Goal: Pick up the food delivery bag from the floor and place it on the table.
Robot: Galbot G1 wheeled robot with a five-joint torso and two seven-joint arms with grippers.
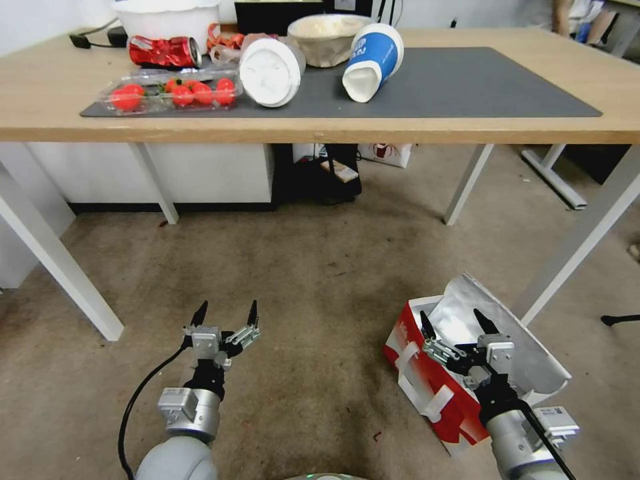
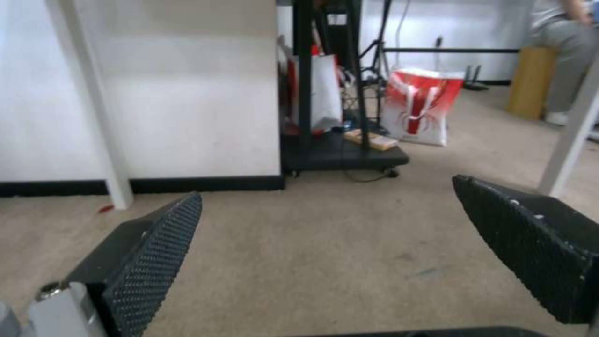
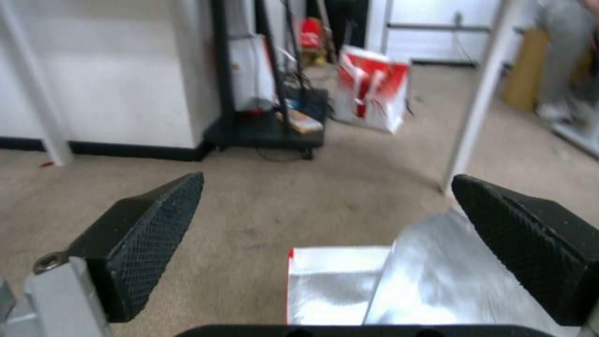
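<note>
The food delivery bag point(image 1: 445, 393) lies on the floor point(image 1: 320, 280) directly beneath the released right tool point(image 1: 457, 327), well apart from the released left tool point(image 1: 225, 313).

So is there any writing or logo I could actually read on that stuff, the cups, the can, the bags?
None reads as words.
Blue paper cup: white print, too small to read.
Crushed red can: markings too crumpled and small to read.
Food delivery bag on the floor, under the right hand: white lettering, too small to read.
Red-and-white bag behind the table: a red figure, no words.
</note>
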